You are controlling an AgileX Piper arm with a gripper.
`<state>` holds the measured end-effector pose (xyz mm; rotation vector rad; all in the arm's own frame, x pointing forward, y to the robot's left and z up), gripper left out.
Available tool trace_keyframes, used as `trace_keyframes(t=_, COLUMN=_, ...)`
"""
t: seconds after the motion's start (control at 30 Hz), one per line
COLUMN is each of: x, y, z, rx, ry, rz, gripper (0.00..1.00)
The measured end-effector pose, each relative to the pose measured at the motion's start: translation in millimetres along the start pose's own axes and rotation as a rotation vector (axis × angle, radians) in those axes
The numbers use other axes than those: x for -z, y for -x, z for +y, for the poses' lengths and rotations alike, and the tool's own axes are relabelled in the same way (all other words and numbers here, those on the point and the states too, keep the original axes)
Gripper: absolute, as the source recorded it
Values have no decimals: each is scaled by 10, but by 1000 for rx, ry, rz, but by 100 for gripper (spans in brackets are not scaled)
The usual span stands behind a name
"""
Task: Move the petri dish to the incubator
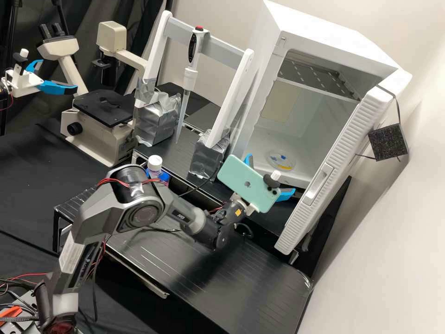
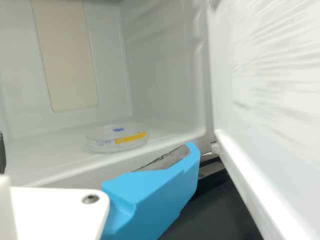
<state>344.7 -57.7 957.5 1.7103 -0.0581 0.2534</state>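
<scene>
In the high view, the dish (image 1: 281, 160) lies flat on the floor of the incubator (image 1: 331, 28), just inside the open door (image 1: 333, 171). The end effector (image 1: 269, 175) is spread wide, holding nothing, near the opening. The dish is clear and shallow, with a yellow strip (image 2: 131, 138) on its side in the wrist view. It looks light, stiff and rather brittle, and its smooth wall could slip. If it needs adjusting, a light, level grip across opposite sides, low on the wall, should suit; pinching the lid alone might lift it off.
</scene>
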Motion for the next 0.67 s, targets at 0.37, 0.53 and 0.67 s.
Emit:
trace_keyframes(t=0.37, x=308, y=1105, z=-253, rx=-57, ry=31, rz=-94, gripper=100)
trace_keyframes(t=0.53, x=436, y=1446, z=-481, rx=-22, ry=3, rz=-108, gripper=100)
trace_keyframes(t=0.67, x=479, y=1626, z=-591, rx=-4, ry=-24, rz=-120, gripper=100)
